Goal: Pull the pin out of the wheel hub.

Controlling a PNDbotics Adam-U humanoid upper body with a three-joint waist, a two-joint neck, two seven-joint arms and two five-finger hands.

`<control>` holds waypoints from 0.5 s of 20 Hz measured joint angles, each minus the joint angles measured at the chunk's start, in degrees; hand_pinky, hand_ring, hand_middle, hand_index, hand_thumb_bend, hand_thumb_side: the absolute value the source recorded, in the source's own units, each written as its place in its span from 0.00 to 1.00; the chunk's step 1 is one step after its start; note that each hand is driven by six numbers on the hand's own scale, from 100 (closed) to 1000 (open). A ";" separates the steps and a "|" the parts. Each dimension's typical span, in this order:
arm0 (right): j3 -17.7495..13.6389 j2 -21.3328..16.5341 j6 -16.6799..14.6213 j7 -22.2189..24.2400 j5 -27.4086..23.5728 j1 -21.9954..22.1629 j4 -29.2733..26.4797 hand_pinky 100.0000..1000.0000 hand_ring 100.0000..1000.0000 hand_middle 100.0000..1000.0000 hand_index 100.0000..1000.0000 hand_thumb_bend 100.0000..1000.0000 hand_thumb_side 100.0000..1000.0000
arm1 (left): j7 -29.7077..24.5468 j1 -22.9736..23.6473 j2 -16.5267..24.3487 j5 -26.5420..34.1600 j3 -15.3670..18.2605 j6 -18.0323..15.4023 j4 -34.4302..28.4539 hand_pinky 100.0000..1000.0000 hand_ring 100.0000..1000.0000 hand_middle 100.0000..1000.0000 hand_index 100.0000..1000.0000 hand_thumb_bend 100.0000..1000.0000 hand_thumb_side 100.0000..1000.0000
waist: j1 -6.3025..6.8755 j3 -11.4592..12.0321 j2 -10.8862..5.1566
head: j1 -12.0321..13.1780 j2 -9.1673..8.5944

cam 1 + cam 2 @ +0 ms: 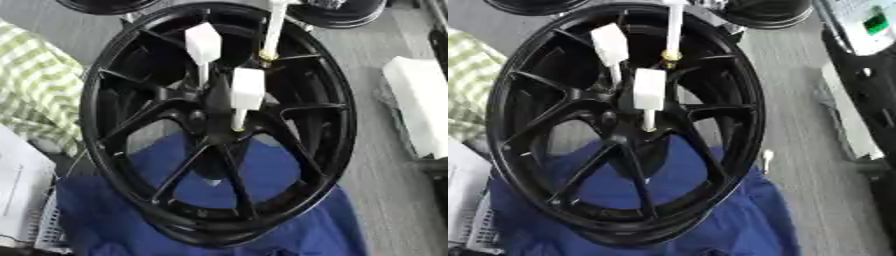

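**Q:** Left eye view: which step is shown?

**A:** The carrying, with a pin already out. The wheel hub [197, 120] stands tilted on the blue cloth [114, 220], its lower rim near the cloth's near edge. Two white pins with block-shaped heads are seated near the hub's centre: the middle pin [247, 90] and, above it, the upper pin [203, 42]. A thin white rod [275, 27] with a brass-coloured tip hangs in the air above the wheel beside them. No hand appears.

**Q:** Right eye view: the hand's pose?

**A:** None shows here either, so whether the fingers are apart or together cannot be told. A black structure [866, 100] lies along the right edge; whether it belongs to an arm is unclear.

**Q:** What does the next move call for?

**A:** Probably a hand carrying the freed rod away from the wheel.
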 measured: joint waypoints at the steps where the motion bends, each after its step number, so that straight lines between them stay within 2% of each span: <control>1: -0.91 -0.80 0.71 -0.59 -1.71 0.06 -0.14 1.00 0.73 0.25 0.41 0.00 0.43 | 0.01 0.00 0.00 -0.01 0.00 0.00 0.00 0.81 0.55 0.44 0.68 0.00 0.68 | 0.10 -0.06 -0.01 | 0.04 0.00; 4: -4.40 -4.35 2.65 -3.11 -7.20 2.08 -0.59 1.00 0.73 0.25 0.41 0.00 0.40 | 0.06 -0.01 0.00 -0.03 0.01 -0.05 -0.01 0.81 0.55 0.44 0.68 0.00 0.67 | 0.57 -0.62 -0.05 | 0.45 0.00; 5: -5.90 -6.04 3.01 -4.46 -8.96 3.66 -0.69 1.00 0.73 0.25 0.41 0.00 0.36 | 0.15 -0.01 0.00 -0.05 0.05 -0.12 -0.01 0.81 0.55 0.44 0.68 0.00 0.67 | 0.74 -0.89 -0.06 | 0.64 0.00; 8: -11.34 -11.75 2.33 -10.93 -12.99 11.66 -2.24 1.00 0.73 0.25 0.41 0.00 0.14 | 0.55 0.03 0.01 -0.06 0.44 -0.42 -0.09 0.81 0.55 0.44 0.68 0.00 0.66 | 1.64 -1.72 -0.07 | 1.83 0.01; 10: -15.43 -14.67 0.34 -17.38 -14.18 19.82 -4.86 0.98 0.73 0.26 0.41 0.00 0.00 | 1.01 0.09 0.01 -0.06 0.76 -0.65 -0.18 0.81 0.55 0.44 0.68 0.00 0.66 | 2.46 -1.99 -0.07 | 3.12 0.01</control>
